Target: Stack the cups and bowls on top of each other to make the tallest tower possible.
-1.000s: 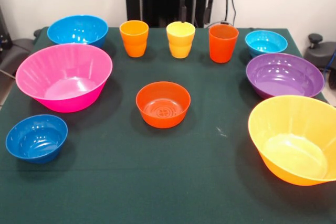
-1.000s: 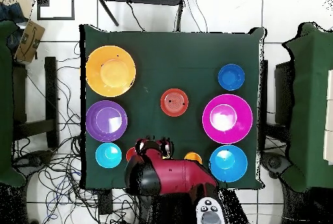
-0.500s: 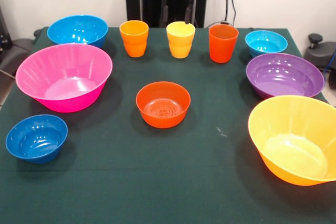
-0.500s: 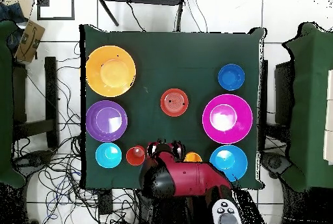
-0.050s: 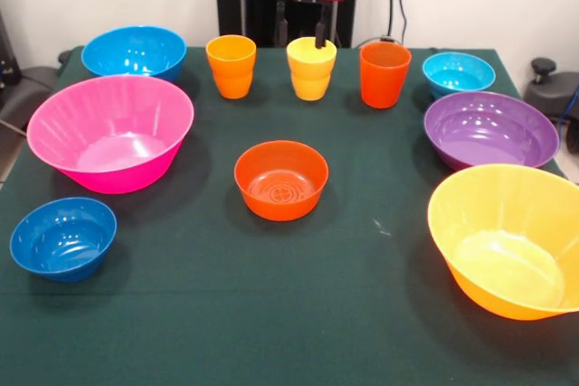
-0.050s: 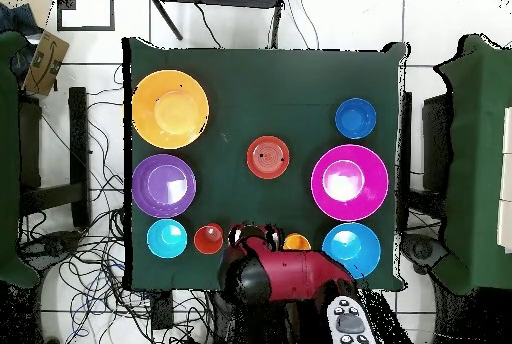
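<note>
1. Dark green cloth covers the tabletop (image 5: 362, 314), with a pale wall behind it; no tower stands yet, every piece sits apart on the cloth.
2. At the far edge the gripper (image 5: 302, 29) hangs directly over the yellow cup (image 5: 311, 68), fingers spread to about the cup's width and holding nothing; one finger shows dark against the cup's far rim, the other beside its left flank.
3. The cup stands upright, long axis vertical, mouth up, so the approach looks to be straight down.
4. Just beside it along the far edge stand the light orange cup (image 5: 231, 65) and the red-orange cup (image 5: 384, 74); both look close enough to be brushed.
5. The small orange-red bowl (image 5: 281, 179), likely the base, sits at the tabletop's middle, nearer the front edge than the cup.
6. In the overhead view the gripper is visible and hides the yellow cup, and the arm covers only an edge of the light orange cup.
</note>
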Robot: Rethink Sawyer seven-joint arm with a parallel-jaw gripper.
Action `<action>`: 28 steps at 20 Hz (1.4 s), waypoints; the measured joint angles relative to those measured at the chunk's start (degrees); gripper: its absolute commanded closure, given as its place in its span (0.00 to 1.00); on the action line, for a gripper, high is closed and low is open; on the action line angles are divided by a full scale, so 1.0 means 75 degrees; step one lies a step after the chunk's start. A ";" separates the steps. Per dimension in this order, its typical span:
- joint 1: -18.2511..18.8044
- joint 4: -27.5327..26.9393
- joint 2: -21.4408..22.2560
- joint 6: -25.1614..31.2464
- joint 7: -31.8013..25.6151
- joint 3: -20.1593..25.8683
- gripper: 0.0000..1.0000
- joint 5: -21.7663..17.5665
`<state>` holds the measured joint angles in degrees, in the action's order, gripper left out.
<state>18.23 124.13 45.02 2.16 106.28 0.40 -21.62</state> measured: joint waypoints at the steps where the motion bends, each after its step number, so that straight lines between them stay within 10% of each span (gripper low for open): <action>1: -0.0057 0.0001 -0.0077 -0.0024 0.0000 -0.0045 0.00 -0.0013; 28: -0.0734 -0.0004 -0.1105 -0.0625 0.0000 -0.1114 0.00 -0.0695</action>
<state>12.72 124.10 36.73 -2.53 106.28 -7.95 -26.83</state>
